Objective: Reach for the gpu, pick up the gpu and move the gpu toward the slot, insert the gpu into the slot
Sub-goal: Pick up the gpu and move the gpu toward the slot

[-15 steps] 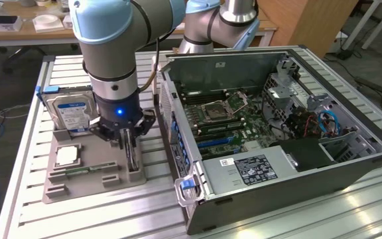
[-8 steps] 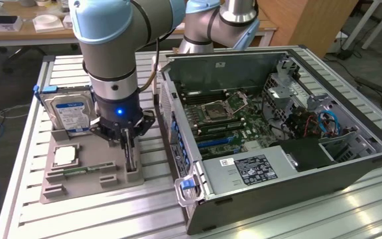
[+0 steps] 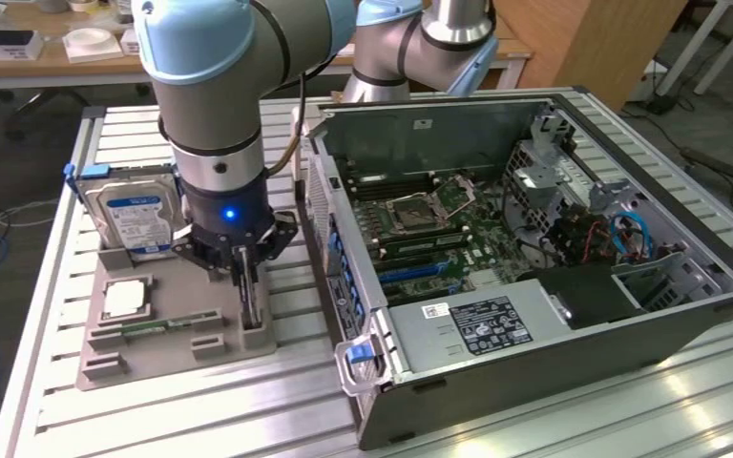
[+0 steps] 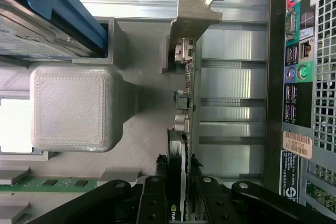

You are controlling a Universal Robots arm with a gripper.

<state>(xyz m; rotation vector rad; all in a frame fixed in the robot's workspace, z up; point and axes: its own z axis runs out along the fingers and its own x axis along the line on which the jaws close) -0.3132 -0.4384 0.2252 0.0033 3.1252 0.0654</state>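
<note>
Gpu in the grip, slot yet to come: my gripper is pressed together on the gpu, one finger on each face of the card, which stands on edge in the grey holder on the bench. In the wrist view the gripper pinches the near end of the gpu, and its silver bracket sits at the far end. By my reading the reach is finished and the grasp looks made. The card has not left its holder, so the lift, the carry and the insertion are all left. The open computer case lies just beside the holder, on the exterior view's right, its blue slot unfilled. My arm drops almost straight down, wrist vertical over the holder, with the hard drive close behind.
</note>
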